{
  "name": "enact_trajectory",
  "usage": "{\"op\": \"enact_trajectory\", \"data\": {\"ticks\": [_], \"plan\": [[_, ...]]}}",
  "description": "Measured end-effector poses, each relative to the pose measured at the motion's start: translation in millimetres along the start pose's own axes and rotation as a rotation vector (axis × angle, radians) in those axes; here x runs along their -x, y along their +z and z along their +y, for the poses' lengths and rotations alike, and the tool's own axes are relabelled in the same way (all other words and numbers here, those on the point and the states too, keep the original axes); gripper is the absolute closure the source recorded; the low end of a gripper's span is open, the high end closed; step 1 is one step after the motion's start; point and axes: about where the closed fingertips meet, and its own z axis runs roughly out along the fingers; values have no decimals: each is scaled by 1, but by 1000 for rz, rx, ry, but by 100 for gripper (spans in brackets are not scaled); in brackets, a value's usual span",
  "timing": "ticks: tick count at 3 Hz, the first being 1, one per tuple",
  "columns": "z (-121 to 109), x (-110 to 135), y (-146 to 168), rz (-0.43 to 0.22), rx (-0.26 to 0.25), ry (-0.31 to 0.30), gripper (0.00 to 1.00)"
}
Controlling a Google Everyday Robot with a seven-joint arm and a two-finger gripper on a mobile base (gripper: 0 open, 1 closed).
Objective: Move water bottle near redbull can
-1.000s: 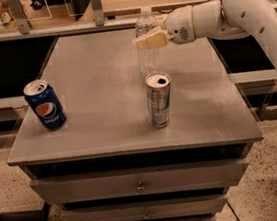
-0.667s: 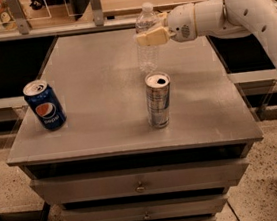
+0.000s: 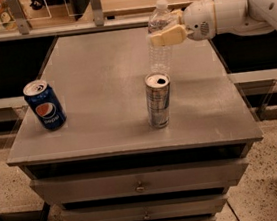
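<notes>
Camera view: gripper (image 3: 163, 29) clamps water bottle (image 3: 159, 57); btm partly hidden behind redbull can (image 3: 158, 100).

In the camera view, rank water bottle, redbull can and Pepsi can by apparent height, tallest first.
1. water bottle, in the gripper beyond the cans.
2. redbull can.
3. Pepsi can, barely shorter, so unsure.
</notes>
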Motion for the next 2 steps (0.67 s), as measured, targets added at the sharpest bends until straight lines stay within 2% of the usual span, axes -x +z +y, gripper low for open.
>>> {"op": "enact_trajectory", "data": {"ticks": [1,2], "plan": [[23,-1,-30,31,-1,11,88],[45,-10,-55,30,5,49,88]]}}
